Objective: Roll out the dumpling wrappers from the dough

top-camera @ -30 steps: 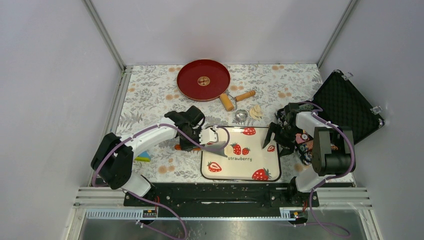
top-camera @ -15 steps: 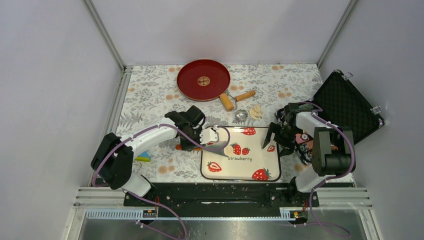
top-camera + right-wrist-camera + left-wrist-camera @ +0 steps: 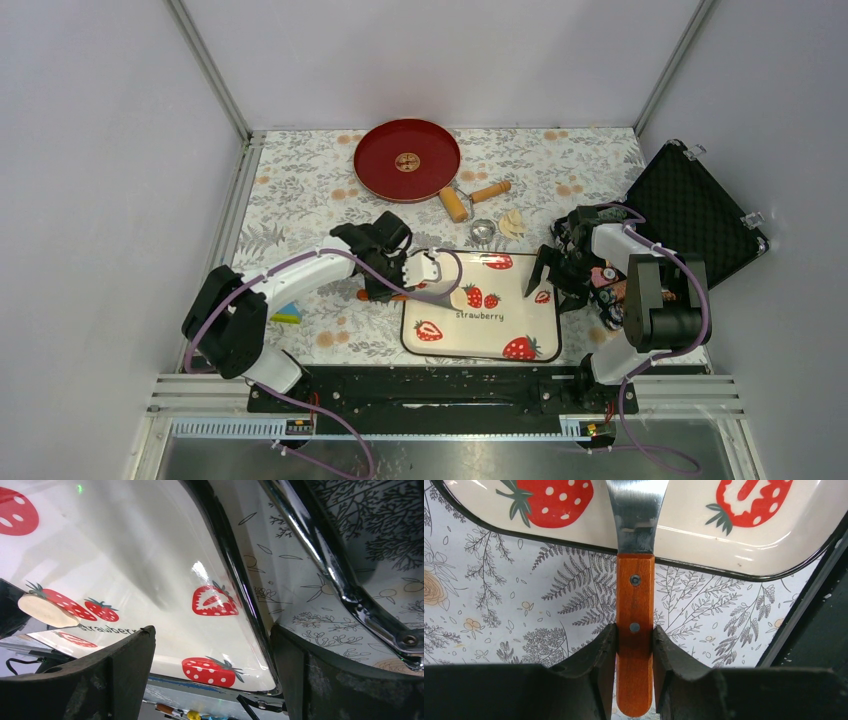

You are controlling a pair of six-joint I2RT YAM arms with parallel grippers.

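Observation:
A small pale dumpling wrapper [image 3: 459, 299] [image 3: 47, 611] lies on the left part of the strawberry-print tray [image 3: 500, 340] [image 3: 734, 550] [image 3: 150, 540]. My left gripper [image 3: 385, 288] [image 3: 634, 636] is shut on the orange wooden handle of a scraper [image 3: 635, 605]. The scraper's metal blade [image 3: 636, 510] [image 3: 432, 293] reaches over the tray's left rim toward the wrapper. My right gripper [image 3: 552, 277] [image 3: 212, 647] is open and straddles the tray's right rim [image 3: 235, 575] with nothing between its fingers. A lump of dough [image 3: 512, 222] sits beyond the tray.
A red plate [image 3: 407, 160] stands at the back, with a wooden rolling pin [image 3: 470, 197] and a small metal cup [image 3: 484, 231] in front of it. An open black case [image 3: 690, 210] lies at the right. A blue and yellow item [image 3: 287, 313] lies left of the tray.
The left gripper has turned the scraper slightly, so its blade shows thinner from above. The right arm has stayed still.

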